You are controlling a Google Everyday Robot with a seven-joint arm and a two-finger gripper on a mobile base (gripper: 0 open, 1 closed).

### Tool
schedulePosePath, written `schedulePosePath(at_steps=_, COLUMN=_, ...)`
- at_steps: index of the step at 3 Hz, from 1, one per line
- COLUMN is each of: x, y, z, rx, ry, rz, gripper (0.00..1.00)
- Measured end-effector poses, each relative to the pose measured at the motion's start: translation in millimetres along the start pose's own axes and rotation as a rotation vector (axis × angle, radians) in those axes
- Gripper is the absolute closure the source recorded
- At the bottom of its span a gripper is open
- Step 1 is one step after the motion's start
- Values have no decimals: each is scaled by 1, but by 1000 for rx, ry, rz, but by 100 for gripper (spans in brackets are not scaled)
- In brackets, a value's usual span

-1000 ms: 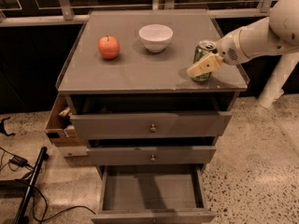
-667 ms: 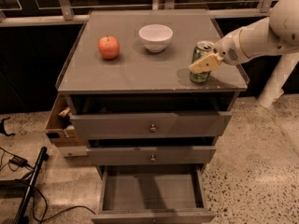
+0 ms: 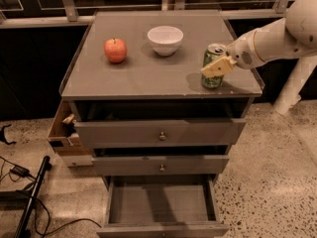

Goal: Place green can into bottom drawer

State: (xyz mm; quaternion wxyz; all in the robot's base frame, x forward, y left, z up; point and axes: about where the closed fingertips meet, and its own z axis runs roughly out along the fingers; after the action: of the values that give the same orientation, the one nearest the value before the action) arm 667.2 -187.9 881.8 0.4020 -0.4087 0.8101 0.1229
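Sitting far to the left of the jaws is a red apple (image 3: pixel 115 50) on the grey cabinet top (image 3: pixel 143 78). A white bowl (image 3: pixel 165 38) stands closer to the jaws, still on their left and a bit further back. Low down, below and left of the jaws, the bottom drawer (image 3: pixel 163 205) is pulled out. The green can (image 3: pixel 213 81) stands upright between the jaws, near the top's right front corner. The gripper (image 3: pixel 216 67) reaches in from the right on a white arm (image 3: pixel 267 41). One tan finger (image 3: pixel 220 66) lies across the can's front and the other is hidden, so the jaws seem closed on the can.
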Motion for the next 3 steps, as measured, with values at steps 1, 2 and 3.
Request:
schedulePosePath(at_steps=1, x=5, y=11, z=-19, rx=-60, ry=-34, rz=-57, gripper=100)
schedulePosePath(at_steps=2, x=17, y=39, z=-60, rx=-184, ry=-104, rz=-137, gripper=100)
schedulePosePath(at_steps=3, x=20, y=66, z=-99, rx=-336, ry=-221, rz=-184, gripper=100)
